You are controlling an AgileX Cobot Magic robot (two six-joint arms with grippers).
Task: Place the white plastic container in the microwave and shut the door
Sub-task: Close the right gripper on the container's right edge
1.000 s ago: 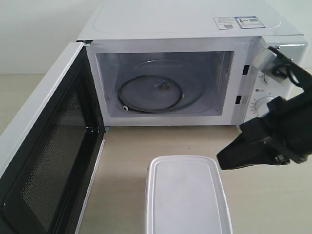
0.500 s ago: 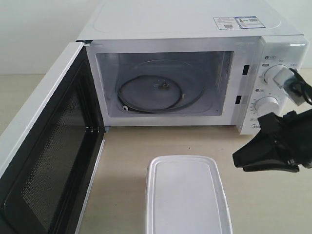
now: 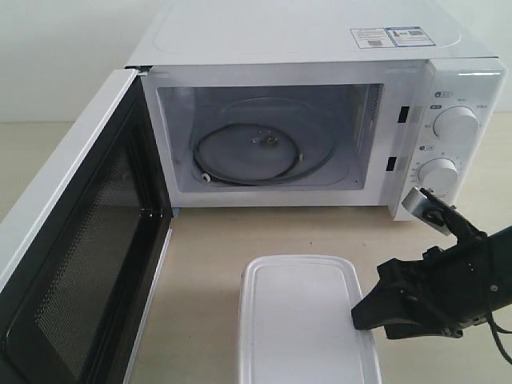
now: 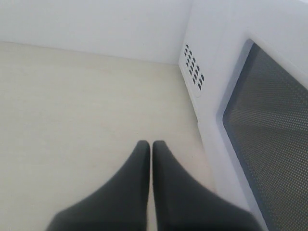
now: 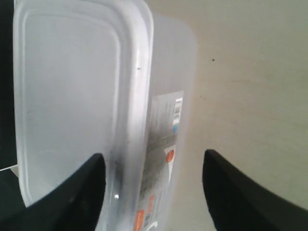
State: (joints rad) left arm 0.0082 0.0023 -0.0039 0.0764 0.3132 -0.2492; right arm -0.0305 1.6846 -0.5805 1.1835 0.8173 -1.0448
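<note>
Presently my right gripper (image 5: 151, 166), jaws wide and empty, brackets the labelled long side of the white plastic container (image 3: 304, 320), its long axis pointing at the microwave (image 3: 304, 40). My left gripper (image 4: 151, 144) is clenched.

One camera stands off my arms, a bit high, and looks from close by straight into the open front of the microwave (image 3: 304, 48). My right pincer (image 3: 370, 296) is low in that view, well apart from the door (image 3: 72, 264).

My right wrist camera sits behind that pincer and looks down past it, very near the white plastic container (image 5: 72, 96). The off-arm camera sees the container too.

My left wrist camera looks past my left pincer (image 4: 151, 147) at the table (image 4: 72, 106). The door's outer side is just beside this pincer, and the off-arm camera sees the door too.
</note>
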